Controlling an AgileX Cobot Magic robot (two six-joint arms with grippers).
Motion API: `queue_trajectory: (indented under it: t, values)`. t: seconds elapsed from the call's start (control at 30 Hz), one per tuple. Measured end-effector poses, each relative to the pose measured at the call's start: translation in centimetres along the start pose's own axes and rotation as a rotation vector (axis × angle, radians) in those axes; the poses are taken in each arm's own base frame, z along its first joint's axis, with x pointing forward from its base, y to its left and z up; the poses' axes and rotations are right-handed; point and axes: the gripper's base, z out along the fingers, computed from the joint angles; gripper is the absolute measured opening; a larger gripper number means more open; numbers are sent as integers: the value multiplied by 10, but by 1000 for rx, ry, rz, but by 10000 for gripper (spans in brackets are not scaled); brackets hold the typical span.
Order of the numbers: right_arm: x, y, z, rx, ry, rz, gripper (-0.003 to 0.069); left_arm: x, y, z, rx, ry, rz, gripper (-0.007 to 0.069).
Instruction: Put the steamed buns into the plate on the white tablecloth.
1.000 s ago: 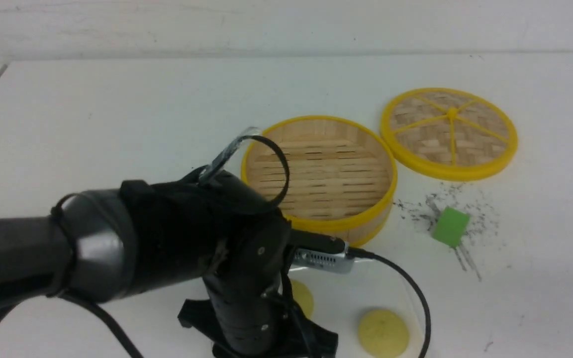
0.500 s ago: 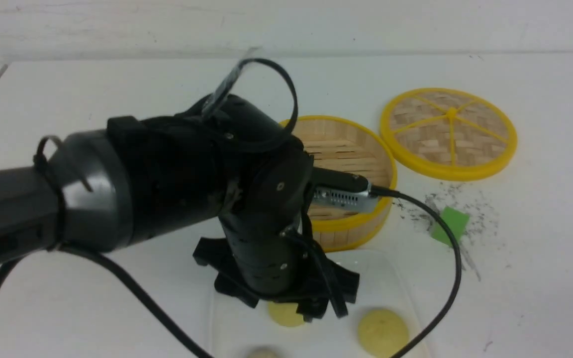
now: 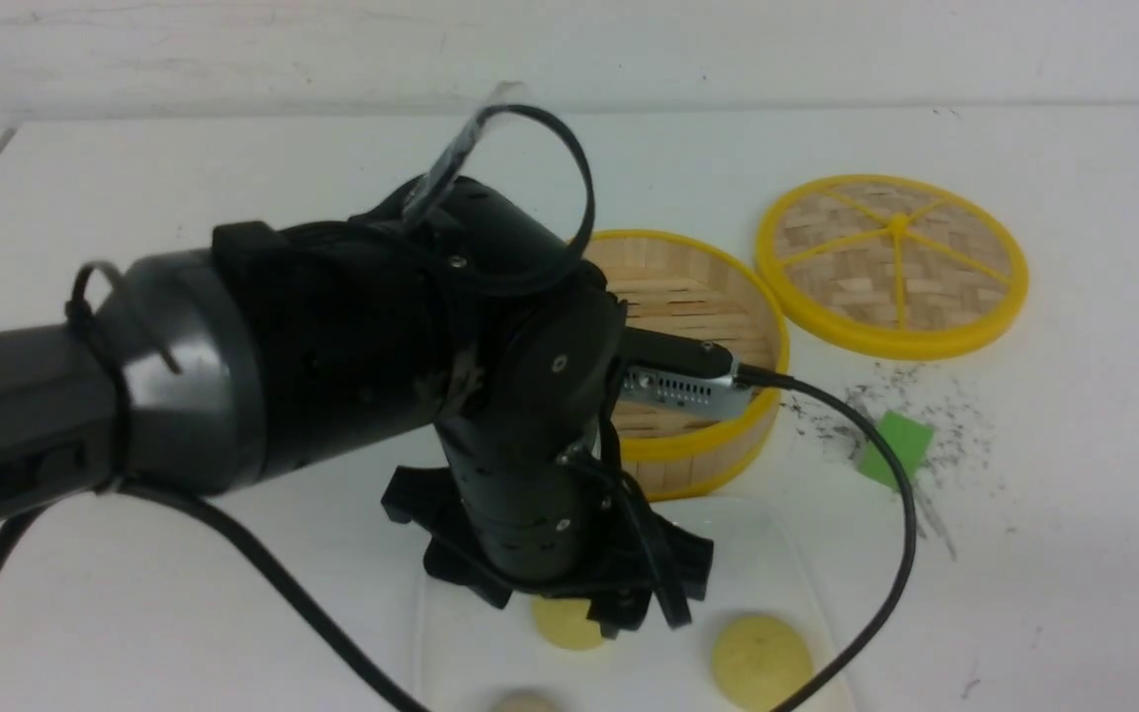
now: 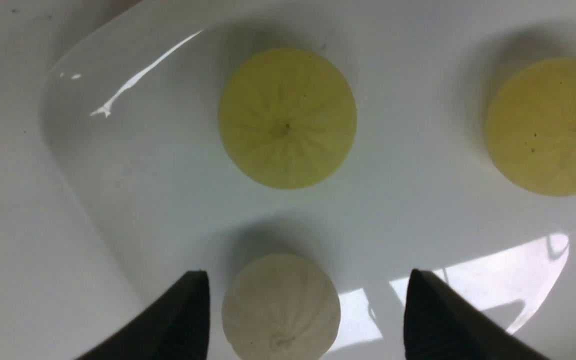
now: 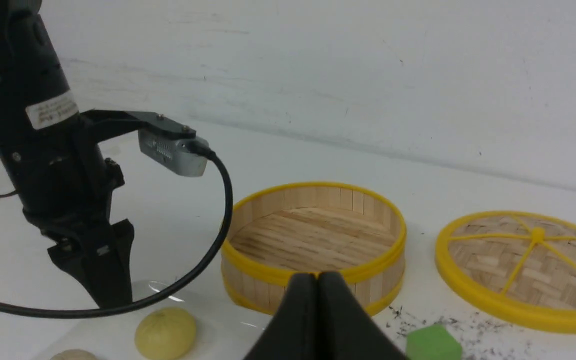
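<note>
Near edge, about mid-width: seeing plate (image 3: 767, 564) flat on white tablecloth (image 3: 184, 198). Counting all three steamed buns (image 4: 287, 118) inside it, none touching another. Closest to near edge: whiter bun (image 3: 525, 703), cut off by frame in front view. Just beyond: left yellow bun (image 3: 560, 631), half hidden under the arm, and right yellow bun (image 3: 761, 661) in plain view by plate's right rim.

Hanging over plate's left part, pointing down: left gripper (image 4: 305, 274). Reading it as spread wide, gripping nothing. In its wrist view, straddling whiter bun: one fingertip (image 4: 183, 325) just beside bun, other well clear. Can't tell contact on the close side. Mounted on that wrist: silver camera (image 3: 683, 388), with black cable (image 3: 914, 554) looping across plate's right rim in front view.

Right gripper (image 5: 317, 280): visible only in own wrist view. Fingers pressed together, nothing between. Can't place it against table edges from that.

Beyond plate, mid-table: bamboo steamer (image 3: 698, 470), yellow rim, slatted floor showing. Right of it, toward right edge: green block (image 3: 906, 435) on a patch of dark specks, apart from plate and steamer.

Farther, toward far right corner: round woven lid (image 3: 893, 265), lying flat, near steamer with a gap between. Past far edge: plain white wall (image 3: 827, 49).
</note>
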Motion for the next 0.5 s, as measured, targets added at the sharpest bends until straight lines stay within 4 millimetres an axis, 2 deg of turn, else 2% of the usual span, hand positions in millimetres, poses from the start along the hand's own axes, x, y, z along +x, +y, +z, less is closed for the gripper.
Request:
queue_trajectory:
  t: [0.23, 0.43, 0.5]
  values:
    - [10, -1, 0, 7, 107, 2, -8, 0, 0, 0, 0, 0, 0, 466]
    - [11, -1, 0, 9, 121, 1, -5, 0, 0, 0, -4, 0, 2, 340]
    - [11, -1, 0, 9, 121, 1, -2, 0, 1, 0, -7, 3, 3, 236]
